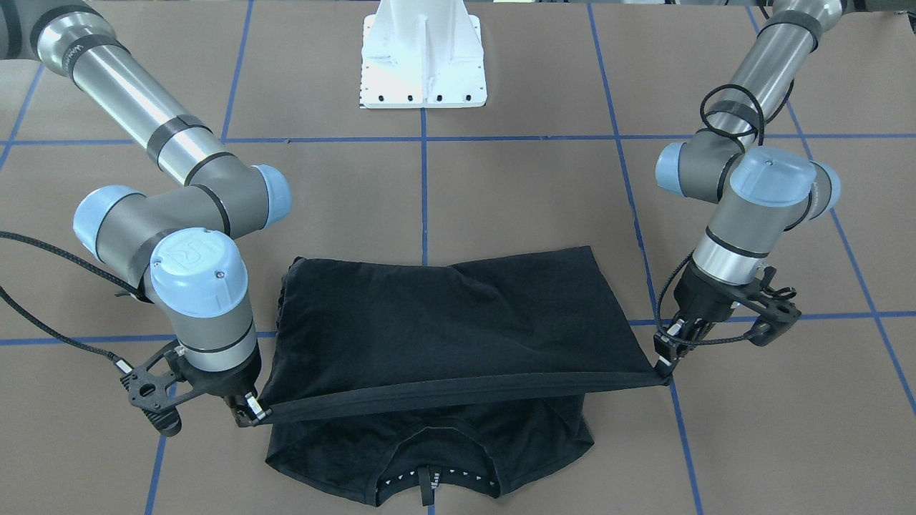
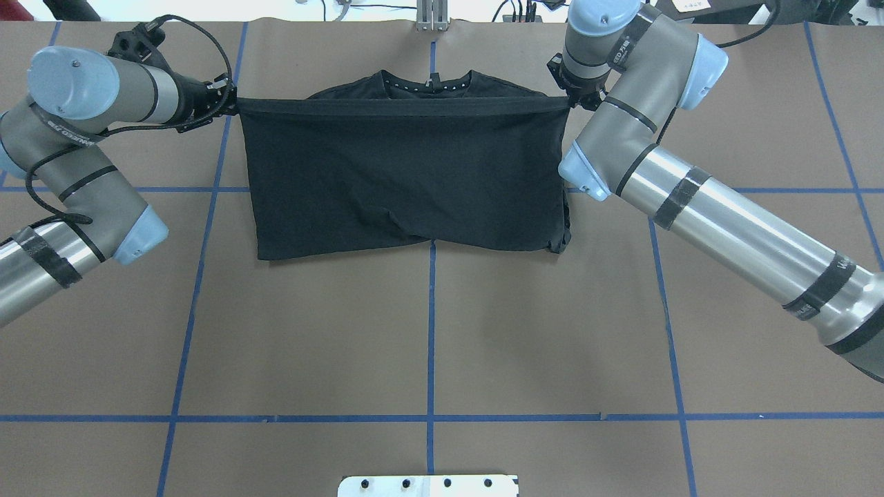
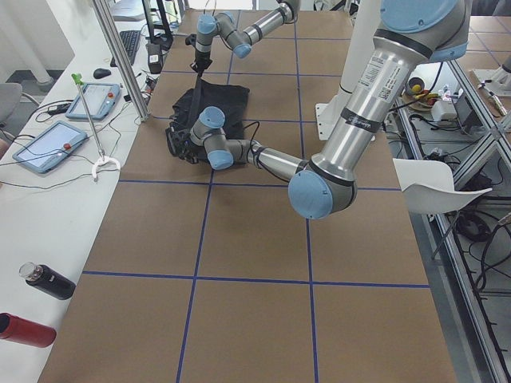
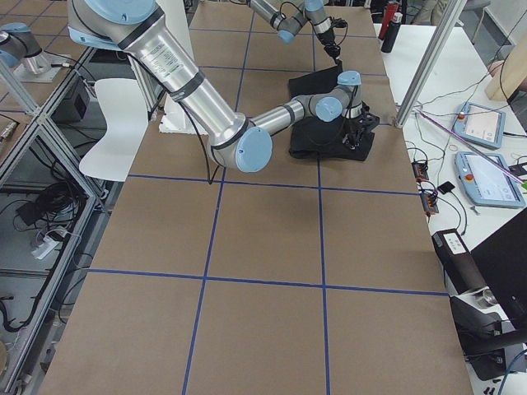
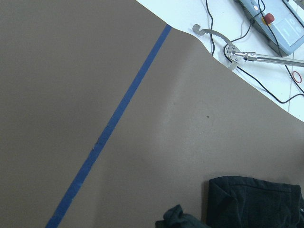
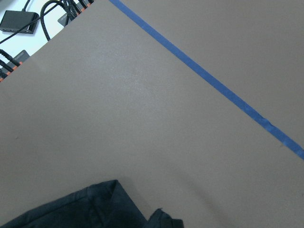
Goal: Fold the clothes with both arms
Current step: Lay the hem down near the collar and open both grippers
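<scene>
The black T-shirt [image 1: 444,322] [image 2: 407,172] lies on the brown table, folded over itself. Its hem edge is stretched taut and raised in a straight line above the neck collar [image 1: 429,483] [image 2: 428,83]. My left gripper [image 1: 665,366] [image 2: 231,105] is shut on one end of that edge. On the other end my right gripper [image 1: 254,415] [image 2: 568,102] is shut. The fold line rests on the table toward the robot's side. The chest graphic is hidden. Each wrist view catches only a dark bit of the shirt [image 5: 256,199] [image 6: 80,209] at the bottom.
The white pedestal base [image 1: 424,64] [image 2: 428,485] stands at the robot's side of the table. Blue tape lines [image 2: 431,331] grid the brown surface. A side bench past the far edge holds tablets [image 3: 48,148], bottles [image 3: 48,281] and a metal post [image 3: 120,56].
</scene>
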{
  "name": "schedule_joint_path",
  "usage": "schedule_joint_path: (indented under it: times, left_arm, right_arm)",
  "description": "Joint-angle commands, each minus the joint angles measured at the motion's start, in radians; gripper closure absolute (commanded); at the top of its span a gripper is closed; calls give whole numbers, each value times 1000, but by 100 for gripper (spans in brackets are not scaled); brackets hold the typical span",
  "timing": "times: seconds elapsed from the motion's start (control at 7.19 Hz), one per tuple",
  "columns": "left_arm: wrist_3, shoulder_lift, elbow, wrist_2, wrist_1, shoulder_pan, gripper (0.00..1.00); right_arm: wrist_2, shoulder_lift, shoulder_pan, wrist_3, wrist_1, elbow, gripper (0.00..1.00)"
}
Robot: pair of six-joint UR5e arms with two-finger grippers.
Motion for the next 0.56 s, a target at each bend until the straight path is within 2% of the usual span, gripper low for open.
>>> schedule_joint_path:
  times: [0.0,0.28,0.42]
  left_arm:
    - [0,-16,47,13,-31,-1,100]
    - [-2,-16,50,13,-31,-2,100]
    - [-5,-16,59,13,-33,-2,100]
  right_arm:
    - [-9,36,-3,0,21,-46,100]
    - [-9,91,-4,0,24,-113,100]
    - [-12,88,-6,0,71,-142,100]
